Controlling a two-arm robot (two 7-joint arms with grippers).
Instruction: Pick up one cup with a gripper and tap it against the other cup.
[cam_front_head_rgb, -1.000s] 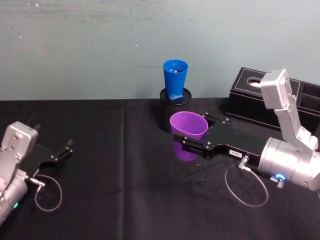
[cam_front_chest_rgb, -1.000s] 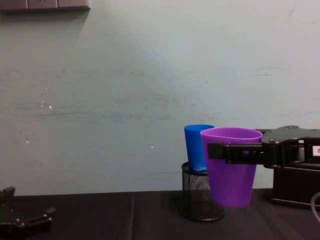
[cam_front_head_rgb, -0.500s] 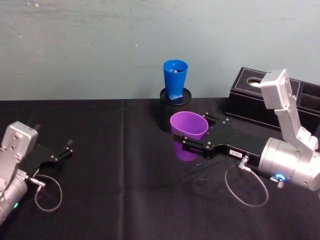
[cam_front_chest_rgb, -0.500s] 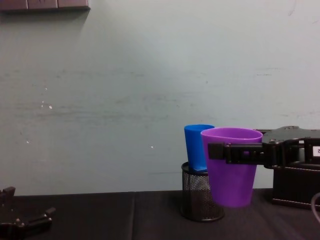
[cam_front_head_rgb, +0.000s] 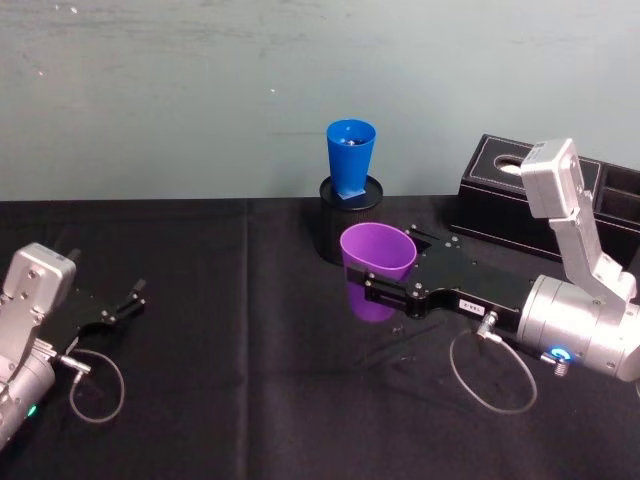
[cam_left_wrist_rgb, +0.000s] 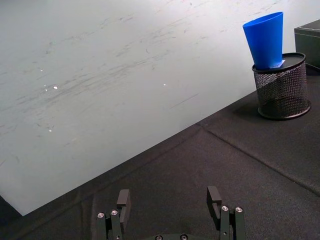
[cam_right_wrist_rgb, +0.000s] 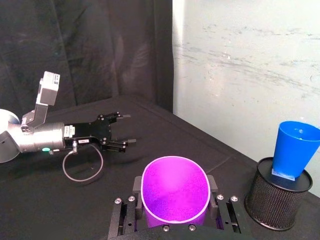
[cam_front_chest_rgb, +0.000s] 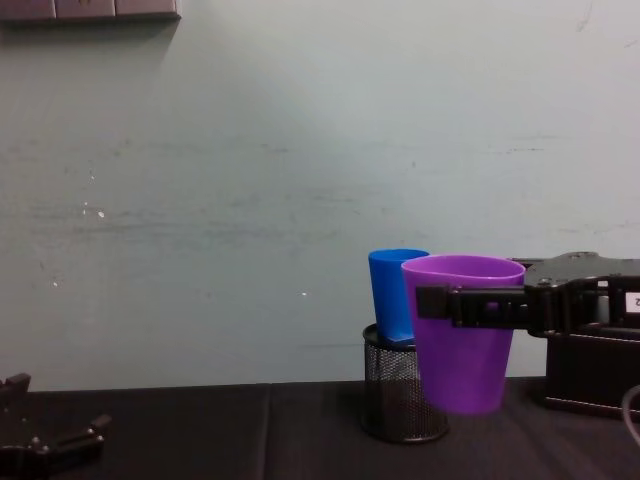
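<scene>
Far back stands a pale green wall (cam_front_head_rgb: 150, 100), and a black table (cam_front_head_rgb: 250, 400) runs across in front of it. The right gripper (cam_front_head_rgb: 388, 265) reaches in from the right toward the middle. Its two fingers are squeezed on the purple cup (cam_front_chest_rgb: 462, 360), one on each side, just under the rim. The cup is upright and looks lifted a little off the table. It hangs just near and right of the blue cup (cam_front_head_rgb: 350, 155), with a gap between them.

I think the picking up is done and the tapping is not. Next, the purple cup has to go farther and a bit left until its side bumps the blue one. It should go softly, because the blue cup looks loose and could tip. The left gripper (cam_front_head_rgb: 130, 300) rests low at the near left, with its fingers apart and nothing in them.

A black box (cam_front_head_rgb: 490, 215) sits at the far right with a hole on top, and I cannot see inside it. A mesh pot (cam_front_head_rgb: 335, 230) stands in the far middle. The blue cup stands on top of it, leaning a little. The purple cup is empty. The blue cup has a tiny dark speck inside, and I cannot tell what it is.
</scene>
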